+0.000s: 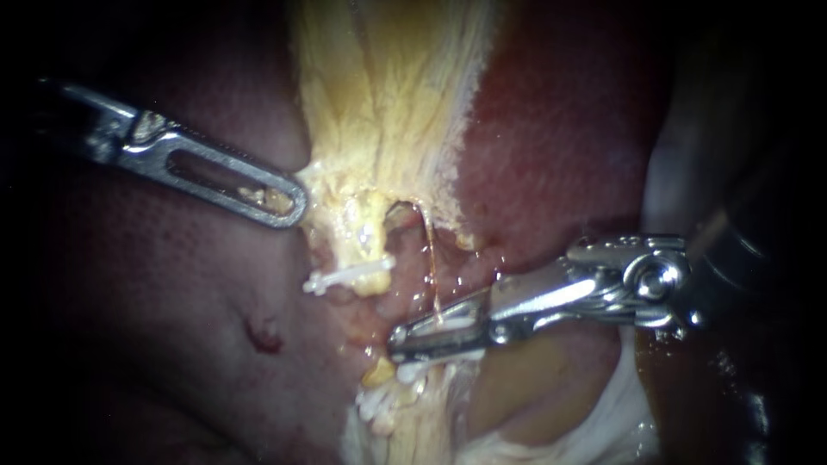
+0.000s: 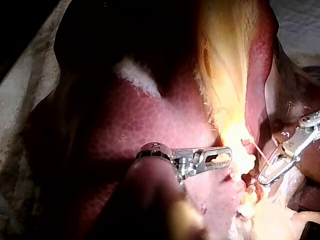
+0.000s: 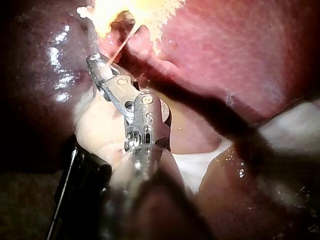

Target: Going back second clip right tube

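Left instrument [image 1: 289,200] tip lay at the gallbladder's [image 1: 388,95] lower left edge. A clip [image 1: 349,274] crossed the tube just beneath. Right instrument [image 1: 405,340] tip lay below-right of that clip, above the lower clips [image 1: 383,398].

Left instrument's [image 1: 295,203] shaft sinks into darkness at the upper left — right instrument's [image 1: 398,338] shaft blurs at the right edge; bottom-centre clip [image 1: 376,402] sits half-hidden beneath it.

We note bare liver [image 1: 155,336] below the left instrument [image 1: 277,195]: open room there. Between the clip [image 1: 349,275] on the tube [image 1: 365,239] and the lower clips [image 1: 388,398], the right instrument [image 1: 407,337] fills the gap. A thin strand [image 1: 430,258] drops onto it.
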